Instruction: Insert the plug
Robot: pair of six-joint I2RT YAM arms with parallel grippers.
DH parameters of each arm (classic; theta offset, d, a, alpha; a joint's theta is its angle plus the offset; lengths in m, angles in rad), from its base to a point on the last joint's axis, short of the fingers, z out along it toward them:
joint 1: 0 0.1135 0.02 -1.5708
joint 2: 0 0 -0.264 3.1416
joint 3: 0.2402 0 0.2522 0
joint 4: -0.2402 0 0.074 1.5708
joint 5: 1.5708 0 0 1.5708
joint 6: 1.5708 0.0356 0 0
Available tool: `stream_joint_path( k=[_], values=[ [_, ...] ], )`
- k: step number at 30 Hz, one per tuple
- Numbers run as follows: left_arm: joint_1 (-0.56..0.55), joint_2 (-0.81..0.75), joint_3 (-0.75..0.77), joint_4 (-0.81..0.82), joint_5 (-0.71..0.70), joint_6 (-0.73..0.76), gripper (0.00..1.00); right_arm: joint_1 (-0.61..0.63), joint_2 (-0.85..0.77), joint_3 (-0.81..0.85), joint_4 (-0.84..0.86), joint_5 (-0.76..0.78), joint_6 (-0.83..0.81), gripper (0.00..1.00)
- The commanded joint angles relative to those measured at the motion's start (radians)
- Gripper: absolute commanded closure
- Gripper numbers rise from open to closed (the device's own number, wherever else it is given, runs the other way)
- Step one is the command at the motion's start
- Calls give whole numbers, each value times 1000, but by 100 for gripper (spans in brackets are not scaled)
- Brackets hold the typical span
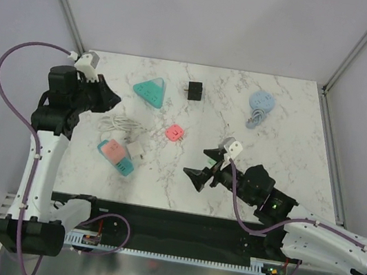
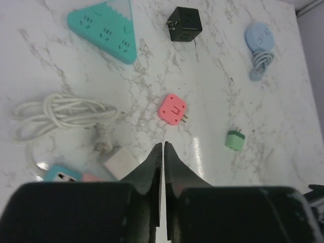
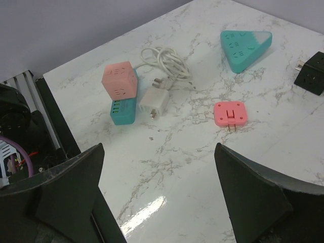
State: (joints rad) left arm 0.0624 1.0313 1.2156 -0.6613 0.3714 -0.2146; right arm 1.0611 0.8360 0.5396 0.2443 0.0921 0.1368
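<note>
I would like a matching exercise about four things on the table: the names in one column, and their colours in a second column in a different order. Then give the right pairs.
Column 1
1. triangular power strip
2. cube adapter
3. round power strip
4. flat square plug

Column 2
A. pink
B. light blue
C. teal
D. black

Right pairs: 1-C, 2-D, 3-B, 4-A.
</note>
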Motion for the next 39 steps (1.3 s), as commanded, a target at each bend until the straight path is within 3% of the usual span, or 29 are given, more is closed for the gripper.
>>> stream_joint_path(
  k=[1,4,5,8,17,28,34,39],
  values=[
    [1,1,-74,-43,75,-231,98,2,23,79,-45,5,32,2],
    [-1,13,-123,-197,-26,-287,98,2,34,91,-79,8,49,2],
    [1,15,-126,-227,-125,-298,98,2,25,88,-86,11,52,2],
    [-1,15,-172,-258,-248,-290,98,2,-6,76,-114,55,64,2],
    [-10,-28,-298,-227,-328,-273,98,0,-3,91,-142,84,66,2],
    [-101,116,-381,-136,-368,-305,98,2,54,154,-178,130,72,2],
    [-102,50,-298,-167,-411,-298,98,0,84,209,-241,248,102,2],
    [-111,36,-82,-213,-308,-270,98,-10,153,267,-393,495,216,2]
  ],
)
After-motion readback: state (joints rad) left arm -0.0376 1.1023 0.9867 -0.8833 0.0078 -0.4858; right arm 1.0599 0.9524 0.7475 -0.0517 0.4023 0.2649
